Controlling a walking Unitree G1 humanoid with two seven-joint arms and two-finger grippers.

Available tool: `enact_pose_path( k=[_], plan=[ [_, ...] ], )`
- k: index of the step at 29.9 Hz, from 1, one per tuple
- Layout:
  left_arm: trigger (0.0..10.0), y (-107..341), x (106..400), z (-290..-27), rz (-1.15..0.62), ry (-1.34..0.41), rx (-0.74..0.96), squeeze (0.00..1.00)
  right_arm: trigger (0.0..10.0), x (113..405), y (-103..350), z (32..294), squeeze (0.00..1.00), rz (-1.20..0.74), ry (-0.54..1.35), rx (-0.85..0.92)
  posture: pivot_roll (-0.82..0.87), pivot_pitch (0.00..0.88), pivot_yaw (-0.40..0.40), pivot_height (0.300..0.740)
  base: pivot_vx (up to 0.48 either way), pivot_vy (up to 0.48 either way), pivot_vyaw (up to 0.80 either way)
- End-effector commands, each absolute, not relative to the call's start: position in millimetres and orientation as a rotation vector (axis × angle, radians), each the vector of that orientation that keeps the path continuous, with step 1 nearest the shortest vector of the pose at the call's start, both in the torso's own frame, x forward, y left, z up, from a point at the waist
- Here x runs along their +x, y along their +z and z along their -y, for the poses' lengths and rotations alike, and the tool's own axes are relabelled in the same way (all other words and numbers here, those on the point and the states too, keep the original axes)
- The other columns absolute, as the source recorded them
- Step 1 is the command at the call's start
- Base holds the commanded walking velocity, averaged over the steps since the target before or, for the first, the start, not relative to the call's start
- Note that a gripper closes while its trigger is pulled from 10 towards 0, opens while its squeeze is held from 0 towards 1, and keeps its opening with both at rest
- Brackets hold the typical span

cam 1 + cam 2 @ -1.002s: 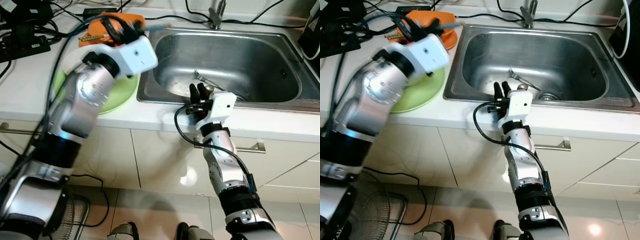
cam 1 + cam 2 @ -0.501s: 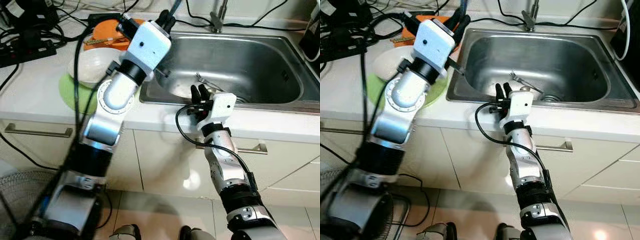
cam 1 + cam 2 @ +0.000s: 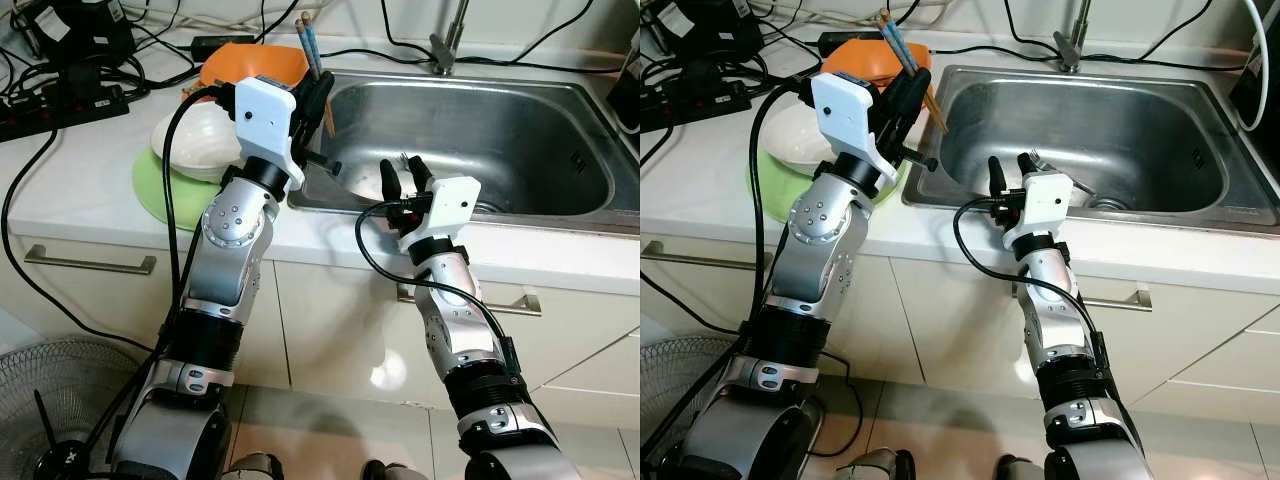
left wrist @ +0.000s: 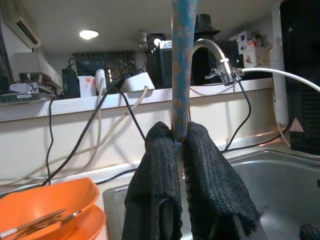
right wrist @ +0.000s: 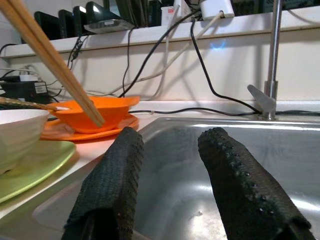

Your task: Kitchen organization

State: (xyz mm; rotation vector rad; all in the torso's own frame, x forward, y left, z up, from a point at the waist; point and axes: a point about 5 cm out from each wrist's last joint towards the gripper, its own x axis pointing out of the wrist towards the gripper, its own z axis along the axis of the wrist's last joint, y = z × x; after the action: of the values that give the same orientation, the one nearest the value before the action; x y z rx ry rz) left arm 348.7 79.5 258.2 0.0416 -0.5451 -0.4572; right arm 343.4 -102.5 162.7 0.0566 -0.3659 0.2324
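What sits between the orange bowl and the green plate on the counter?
A white bowl, resting on the green plate just in front of the orange bowl, as the left eye view shows. The left gripper holds chopsticks beside it.

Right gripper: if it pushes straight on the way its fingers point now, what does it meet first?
Probably nothing close. The right gripper, open at the front rim of the sink, points across the basin. Next in line looks like the far sink wall below the faucet, though depth is unclear.
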Motion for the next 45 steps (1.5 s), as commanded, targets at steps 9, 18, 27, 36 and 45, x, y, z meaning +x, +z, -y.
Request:
enact_pose_path(
  k=[9,18,27,36,45],
  plan=[
    [10.0,257,349,-71,0.519,-0.540,0.011,0.00,10.0,343,172,91,1.00,0.420,0.291,0.017,0.02,0.000,0.036,0.740,0.000,0.000,0.00],
    [10.0,256,347,-66,0.509,-0.581,0.012,0.00,10.0,342,170,89,1.00,0.418,0.293,0.012,0.02,0.000,0.038,0.740,0.000,0.000,0.00],
    [10.0,252,346,-56,0.498,-0.627,-0.013,0.00,10.0,346,173,85,1.00,0.418,0.298,-0.006,0.02,0.000,0.026,0.740,0.000,0.000,0.00],
    [10.0,254,347,-51,0.508,-0.638,-0.028,0.00,10.0,355,183,88,0.00,0.436,0.277,-0.021,0.02,0.000,0.016,0.740,0.000,0.000,0.00],
    [10.0,254,349,-52,0.509,-0.642,-0.031,0.00,10.0,357,183,85,0.00,0.435,0.283,-0.017,0.03,0.000,0.015,0.740,0.000,0.000,0.00]
  ],
)
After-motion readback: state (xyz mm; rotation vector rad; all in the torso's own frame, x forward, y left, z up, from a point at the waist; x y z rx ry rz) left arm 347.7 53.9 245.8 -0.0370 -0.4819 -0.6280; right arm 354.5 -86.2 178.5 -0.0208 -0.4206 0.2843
